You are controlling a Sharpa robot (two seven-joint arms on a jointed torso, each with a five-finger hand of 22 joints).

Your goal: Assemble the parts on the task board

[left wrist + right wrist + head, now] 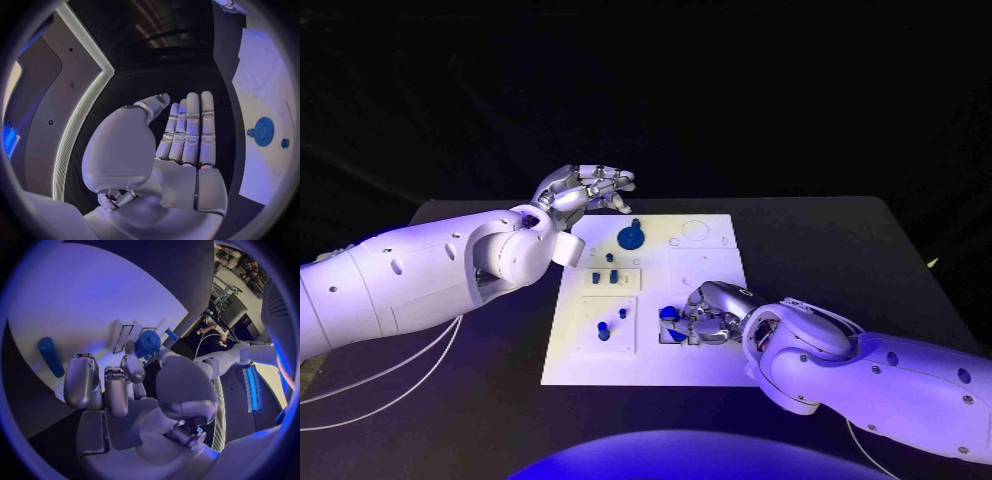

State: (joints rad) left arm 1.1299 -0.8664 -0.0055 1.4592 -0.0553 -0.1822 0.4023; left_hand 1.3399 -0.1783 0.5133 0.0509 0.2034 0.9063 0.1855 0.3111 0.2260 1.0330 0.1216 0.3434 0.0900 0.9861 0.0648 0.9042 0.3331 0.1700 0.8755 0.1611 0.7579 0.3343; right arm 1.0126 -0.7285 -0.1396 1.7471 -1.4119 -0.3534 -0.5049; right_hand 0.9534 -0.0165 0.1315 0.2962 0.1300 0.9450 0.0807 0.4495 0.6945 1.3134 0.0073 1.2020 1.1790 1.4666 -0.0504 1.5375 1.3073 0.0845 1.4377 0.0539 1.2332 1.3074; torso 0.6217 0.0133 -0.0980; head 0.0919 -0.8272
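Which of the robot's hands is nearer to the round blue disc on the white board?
Left. The left hand hovers beside the round blue disc, at the task board's far edge. The right hand is at the near part, well away from the disc.

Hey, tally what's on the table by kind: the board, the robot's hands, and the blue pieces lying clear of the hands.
Task board: 1
Hands: 2 (left hand, right hand)
Round blue disc: 1
Small blue pegs clear of the hands: 5
Blue pieces at the right hand: partly hidden, not counted
Total: 9
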